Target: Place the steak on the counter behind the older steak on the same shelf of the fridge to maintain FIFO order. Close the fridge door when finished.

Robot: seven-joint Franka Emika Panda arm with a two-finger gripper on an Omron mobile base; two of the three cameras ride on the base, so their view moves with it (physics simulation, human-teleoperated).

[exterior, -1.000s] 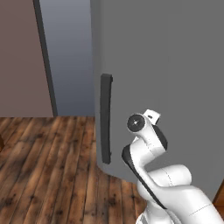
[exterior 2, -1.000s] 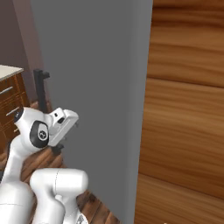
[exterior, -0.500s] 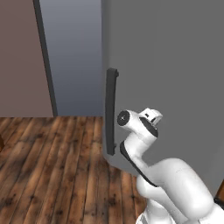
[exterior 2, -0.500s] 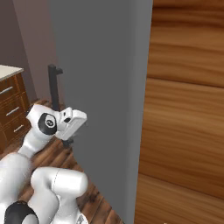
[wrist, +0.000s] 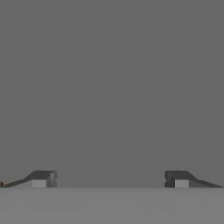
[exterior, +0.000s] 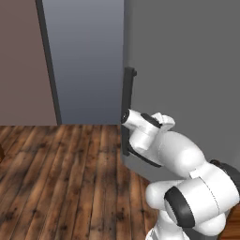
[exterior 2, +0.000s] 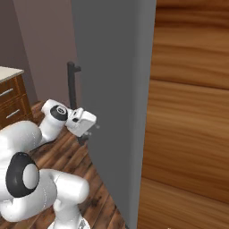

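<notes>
The fridge door (exterior: pixel 187 65) is a tall grey slab with a dark vertical bar handle (exterior: pixel 127 110); it also stands in the right base view, fridge door (exterior 2: pixel 112 62) and handle (exterior 2: pixel 71 91). My gripper (exterior 2: pixel 92 128) is against the door's flat face, just right of the handle's lower end. In the hand view the gripper (wrist: pixel 109 179) is open, its fingertips (wrist: pixel 41 178) far apart, nothing between them, plain grey door ahead. A corner of the counter (exterior 2: pixel 8 71) shows at far left. The steak is out of view.
Brown wooden drawers (exterior 2: pixel 11 100) sit under the counter. A tall wooden panel (exterior 2: pixel 192 116) stands right of the door's edge. Wood plank floor (exterior: pixel 56 178) spreads to the left, with a brown wall (exterior: pixel 21 61) and a pale grey panel (exterior: pixel 84 61) behind.
The fridge door and its handle have swung rightward in both base views. My arm has stretched out after it, the hand staying against the door face. The gripper stays open.
</notes>
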